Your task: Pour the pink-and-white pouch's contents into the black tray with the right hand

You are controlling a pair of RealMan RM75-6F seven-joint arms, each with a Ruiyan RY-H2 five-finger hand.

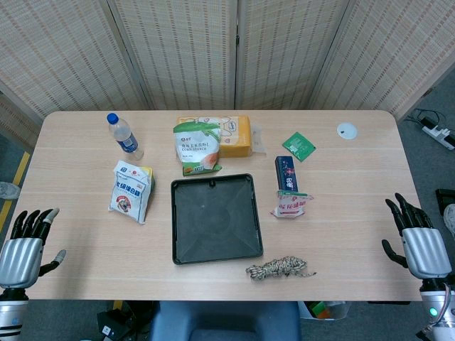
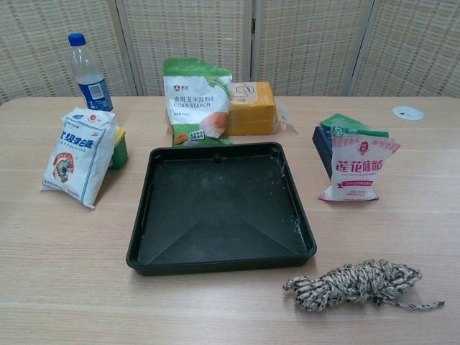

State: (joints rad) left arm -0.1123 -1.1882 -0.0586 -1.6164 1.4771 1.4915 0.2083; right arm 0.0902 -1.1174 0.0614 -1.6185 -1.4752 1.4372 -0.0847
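Only head view shows left hand (image 1: 21,259), right hand (image 1: 421,245): fingers spread, empty.

Wood table (image 1: 341,234): blk tray (image 1: 215,218), pink-wht pouch (image 1: 291,206), rope (image 1: 279,268), bottle (image 1: 124,136).

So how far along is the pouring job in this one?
Nothing looks done: the black tray looks empty. The pink-and-white pouch stands upright beside it, untouched. Right hand and left hand rest open at the table edges, holding nothing. Grasping, lifting and pouring all remain.
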